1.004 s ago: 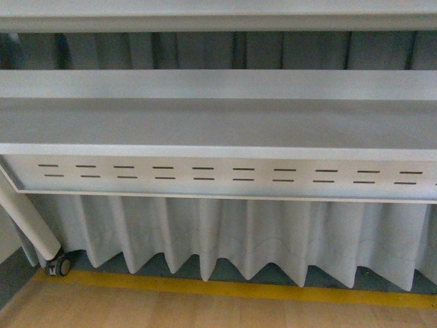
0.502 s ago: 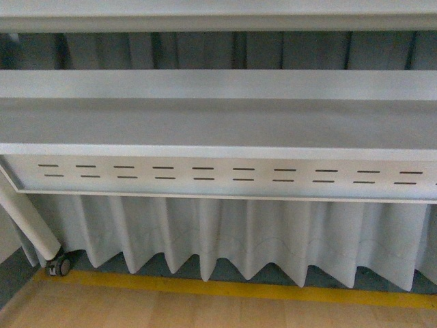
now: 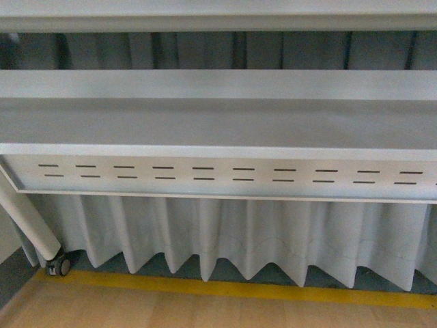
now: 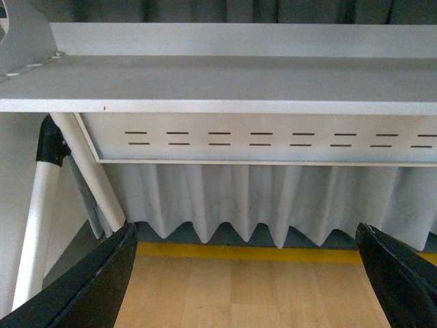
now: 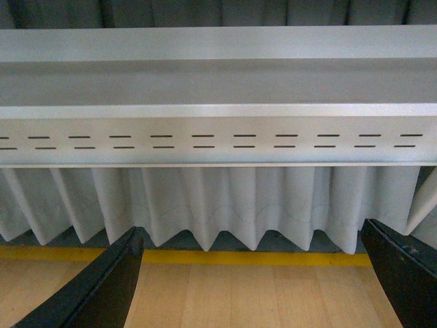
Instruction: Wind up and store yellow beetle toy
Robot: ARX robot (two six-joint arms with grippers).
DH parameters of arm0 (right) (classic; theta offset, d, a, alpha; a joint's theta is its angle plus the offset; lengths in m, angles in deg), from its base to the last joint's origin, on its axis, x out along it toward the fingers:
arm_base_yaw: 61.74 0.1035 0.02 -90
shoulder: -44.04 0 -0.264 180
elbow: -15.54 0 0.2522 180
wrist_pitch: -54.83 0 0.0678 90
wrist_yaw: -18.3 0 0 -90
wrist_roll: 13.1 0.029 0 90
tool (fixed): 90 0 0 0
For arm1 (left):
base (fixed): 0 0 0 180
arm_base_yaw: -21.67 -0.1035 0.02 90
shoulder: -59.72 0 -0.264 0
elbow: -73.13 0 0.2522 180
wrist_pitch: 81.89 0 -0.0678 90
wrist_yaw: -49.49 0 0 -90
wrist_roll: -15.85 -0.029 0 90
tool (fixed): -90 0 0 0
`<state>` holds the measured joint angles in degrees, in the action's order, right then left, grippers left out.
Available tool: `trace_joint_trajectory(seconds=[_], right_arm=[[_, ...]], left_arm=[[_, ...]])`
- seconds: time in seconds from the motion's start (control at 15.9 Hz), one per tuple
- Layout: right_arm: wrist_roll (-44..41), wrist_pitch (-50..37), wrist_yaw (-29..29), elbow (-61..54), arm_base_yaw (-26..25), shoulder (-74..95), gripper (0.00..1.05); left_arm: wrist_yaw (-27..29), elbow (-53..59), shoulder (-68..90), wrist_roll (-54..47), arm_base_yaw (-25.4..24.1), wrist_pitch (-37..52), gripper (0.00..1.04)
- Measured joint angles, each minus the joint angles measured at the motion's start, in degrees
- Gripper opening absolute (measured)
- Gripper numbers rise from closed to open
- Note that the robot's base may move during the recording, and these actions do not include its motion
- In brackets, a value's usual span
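The yellow beetle toy is out of view in every frame. My left gripper (image 4: 246,273) is open, its two black fingers (image 4: 89,287) spread wide over bare wooden floor with nothing between them. My right gripper (image 5: 249,277) is open too, black fingers (image 5: 102,287) far apart above the same floor and holding nothing. Neither arm shows in the front view.
A grey table (image 3: 218,123) with a slotted metal apron (image 3: 218,174) spans the front view at the height of the cameras. White pleated curtain (image 3: 232,239) hangs behind it. A yellow floor line (image 3: 225,287) runs along the wood floor. A white table leg on a castor (image 3: 58,265) stands at left.
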<state>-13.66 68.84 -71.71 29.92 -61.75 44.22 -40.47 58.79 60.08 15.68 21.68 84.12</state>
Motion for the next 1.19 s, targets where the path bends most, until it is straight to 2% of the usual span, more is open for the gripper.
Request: trace_joint_trajectory(seconds=[1.19], right_arm=[[0.00, -0.02, 0.02, 0.00, 0.00, 0.02, 0.98]], left_arm=[[-0.02, 0.00, 0.00, 0.00, 0.00, 0.07, 0.98]])
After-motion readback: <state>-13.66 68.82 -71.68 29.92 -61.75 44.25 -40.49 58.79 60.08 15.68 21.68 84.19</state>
